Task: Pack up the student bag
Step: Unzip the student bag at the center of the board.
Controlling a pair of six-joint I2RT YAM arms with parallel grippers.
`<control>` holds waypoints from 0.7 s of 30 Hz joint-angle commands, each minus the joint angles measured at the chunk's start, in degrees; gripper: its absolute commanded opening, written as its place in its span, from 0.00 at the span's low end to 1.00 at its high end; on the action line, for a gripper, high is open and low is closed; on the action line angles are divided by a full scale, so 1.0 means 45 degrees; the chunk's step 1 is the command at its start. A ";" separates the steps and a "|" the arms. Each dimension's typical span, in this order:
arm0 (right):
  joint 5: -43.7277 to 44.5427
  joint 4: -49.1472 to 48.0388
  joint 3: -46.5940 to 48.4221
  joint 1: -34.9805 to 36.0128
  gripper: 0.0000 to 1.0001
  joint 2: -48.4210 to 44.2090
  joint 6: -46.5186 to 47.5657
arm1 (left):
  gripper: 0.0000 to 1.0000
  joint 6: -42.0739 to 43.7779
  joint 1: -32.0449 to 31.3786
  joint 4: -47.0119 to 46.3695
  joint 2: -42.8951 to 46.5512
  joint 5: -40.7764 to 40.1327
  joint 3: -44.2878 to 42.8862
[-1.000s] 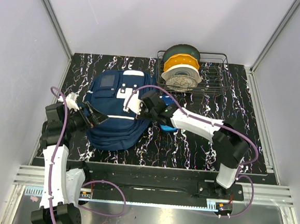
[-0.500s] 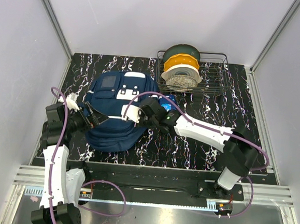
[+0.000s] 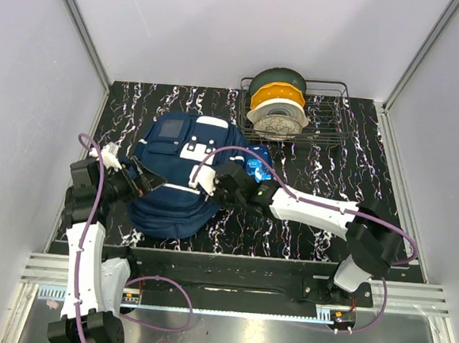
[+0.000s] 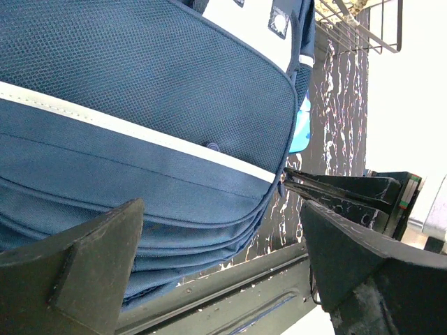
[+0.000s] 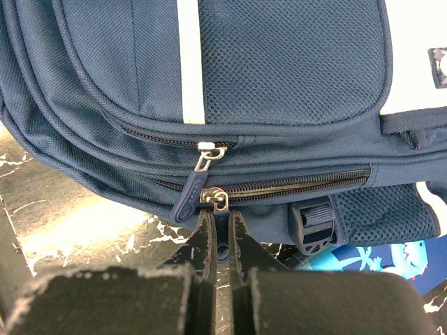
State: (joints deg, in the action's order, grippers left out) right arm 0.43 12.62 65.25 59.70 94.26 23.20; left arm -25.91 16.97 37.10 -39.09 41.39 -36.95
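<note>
Step in hand: zip work on the student bag (image 3: 177, 175), which lies centre-left in the top view. Whether it is being opened or closed cannot be told.
Right gripper (image 5: 222, 222): clenched on the zip pull (image 5: 216, 200).
Left gripper (image 4: 222, 209): released, jaws wide, at the bag's left edge.
Next move: judged a steady draw along the zip line.
Views: both wrist views show the pinch. The top view places the pencil case (image 3: 255, 167) at the bag's right edge.

The navy, white-patched student bag (image 3: 174, 171) lies flat, front up.
</note>
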 commanded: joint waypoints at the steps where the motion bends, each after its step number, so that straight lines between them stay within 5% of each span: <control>1: 0.0314 -0.0695 -0.0223 0.0209 0.00 -0.0556 -0.1346 | 0.99 0.0152 -0.0022 -0.0667 0.0210 0.0217 -0.0012; 21: 0.2131 -0.0774 -0.0497 0.0229 0.00 -0.0692 -0.2402 | 0.99 0.0094 -0.0471 -0.0745 0.0308 0.0061 0.0047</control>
State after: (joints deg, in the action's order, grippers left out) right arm 5.61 9.32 63.07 60.40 94.13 13.63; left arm -25.91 15.22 36.32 -38.33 41.39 -36.88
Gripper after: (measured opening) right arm 0.039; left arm 0.988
